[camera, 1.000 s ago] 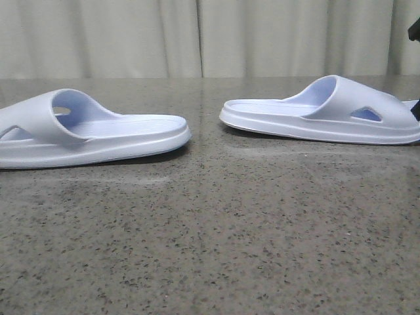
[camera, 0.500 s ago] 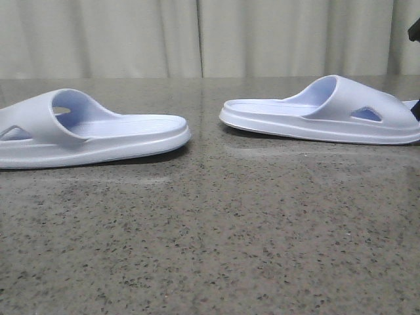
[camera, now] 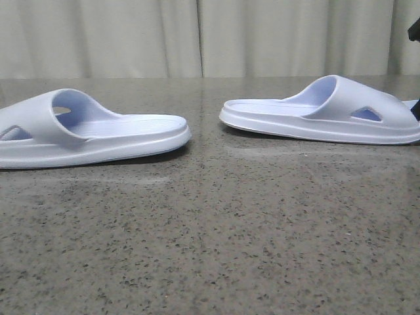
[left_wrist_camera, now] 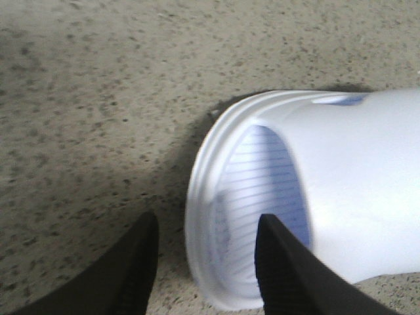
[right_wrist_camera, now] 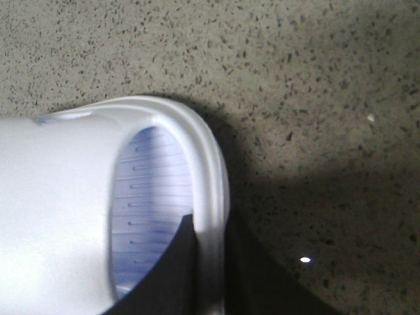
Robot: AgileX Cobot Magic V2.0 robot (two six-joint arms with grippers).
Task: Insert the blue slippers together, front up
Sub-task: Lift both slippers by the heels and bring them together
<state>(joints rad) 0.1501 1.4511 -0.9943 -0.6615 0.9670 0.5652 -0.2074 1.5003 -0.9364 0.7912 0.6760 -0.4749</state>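
Two pale lavender-blue slippers lie sole-down on the speckled table, heels towards each other. The left slipper (camera: 85, 134) has its strap at the far left. The right slipper (camera: 328, 115) has its strap at the far right. My left gripper (left_wrist_camera: 207, 262) is open and straddles the toe-end rim of the left slipper (left_wrist_camera: 328, 197), one finger over the ribbed footbed and one over the table. My right gripper (right_wrist_camera: 210, 269) is shut on the toe-end rim of the right slipper (right_wrist_camera: 59, 197). Only a dark sliver of it (camera: 416, 113) shows in the front view.
The grey speckled stone table (camera: 210, 243) stretches in front of both slippers. A pale curtain (camera: 197, 36) hangs behind the table. A dark part of the right arm (camera: 414, 29) shows at the top right edge.
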